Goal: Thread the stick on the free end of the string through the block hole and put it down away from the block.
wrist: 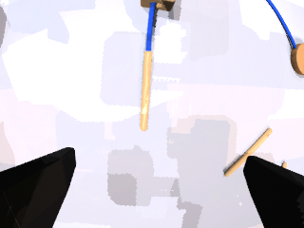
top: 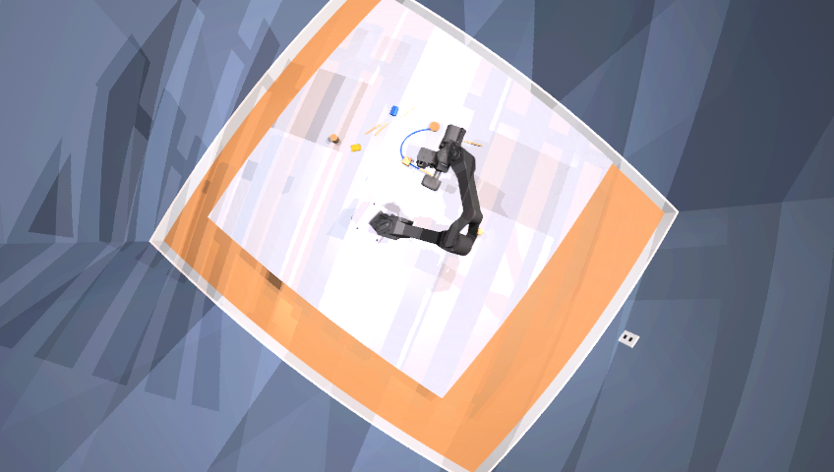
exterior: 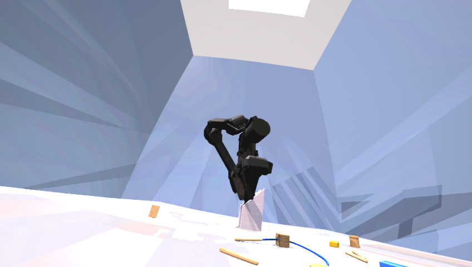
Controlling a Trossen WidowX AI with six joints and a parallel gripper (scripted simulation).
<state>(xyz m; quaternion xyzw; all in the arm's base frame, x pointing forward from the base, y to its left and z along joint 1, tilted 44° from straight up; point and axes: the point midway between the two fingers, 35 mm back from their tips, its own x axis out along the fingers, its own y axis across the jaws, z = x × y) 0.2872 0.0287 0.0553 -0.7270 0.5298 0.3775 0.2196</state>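
Observation:
The wooden block (top: 406, 160) (exterior: 283, 240) (wrist: 163, 4) stands on the table. The blue string (exterior: 269, 239) (wrist: 150, 28) shows on both sides of the block and runs through it; its other part curves to the round button (top: 434, 126) (exterior: 319, 265) (wrist: 299, 59). The thin stick (exterior: 248, 239) (wrist: 146, 90) on the string's end lies on the table, away from the block, with a length of string between them. My gripper (exterior: 245, 200) (wrist: 163, 162) is wide open and empty, raised above the table. The stick's near end lies beyond the fingertips in the wrist view. The inside of the hole is hidden.
A loose stick (top: 472, 143) (exterior: 238, 256) (wrist: 248, 152) lies near the stick on the string. Farther off are a yellow piece (top: 355, 147) (exterior: 334, 243), a blue piece (top: 393, 110) (exterior: 392, 263), a wooden cylinder (top: 333, 138) (exterior: 354, 241), more thin sticks and a wooden piece (exterior: 153, 211).

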